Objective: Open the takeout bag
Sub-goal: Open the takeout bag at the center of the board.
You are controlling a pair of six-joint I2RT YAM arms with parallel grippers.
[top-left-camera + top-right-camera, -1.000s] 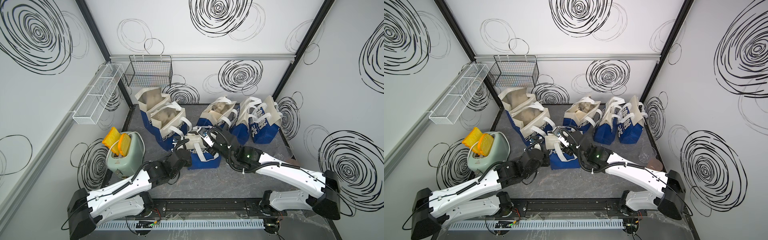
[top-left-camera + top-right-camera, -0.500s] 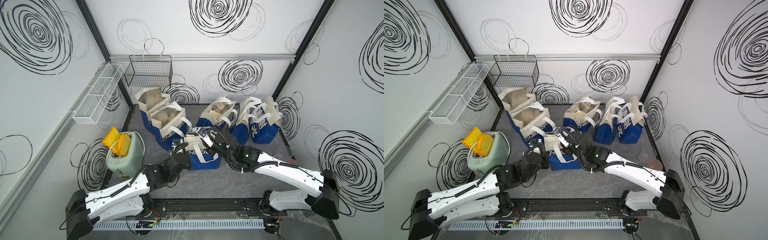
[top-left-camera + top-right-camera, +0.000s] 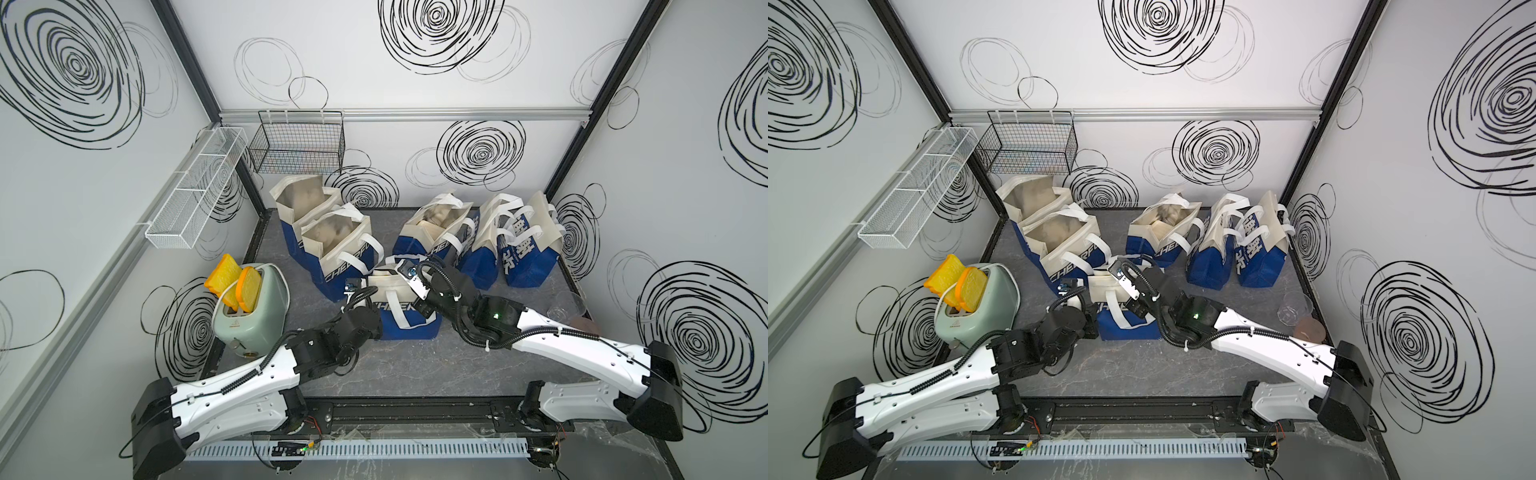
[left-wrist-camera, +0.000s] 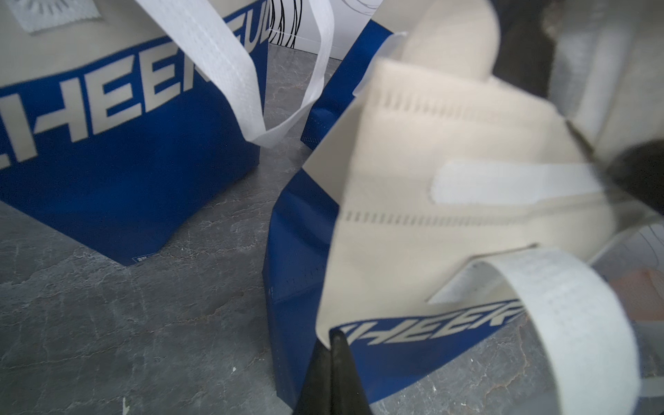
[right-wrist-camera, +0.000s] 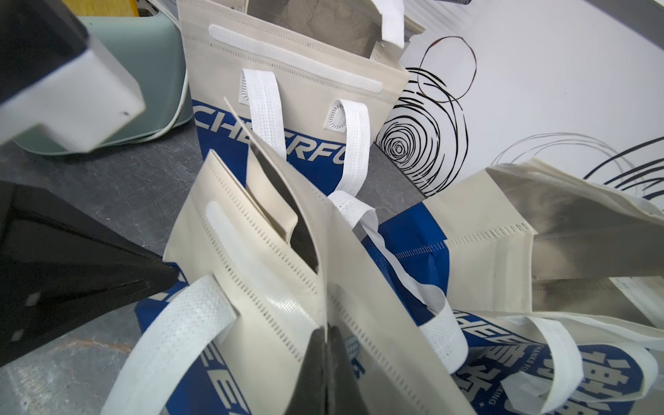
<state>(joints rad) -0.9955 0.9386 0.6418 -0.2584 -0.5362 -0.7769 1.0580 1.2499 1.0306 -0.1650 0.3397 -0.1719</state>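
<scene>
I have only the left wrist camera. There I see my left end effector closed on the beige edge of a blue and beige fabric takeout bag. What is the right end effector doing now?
Observer: The right end effector is shut on the beige upper part of the same blue and beige fabric takeout bag.
Operator: Thank you. Is the bag open already?
Observer: Only by a narrow slit. The right wrist view shows a strip of grey inner lining between the two beige walls.
</scene>
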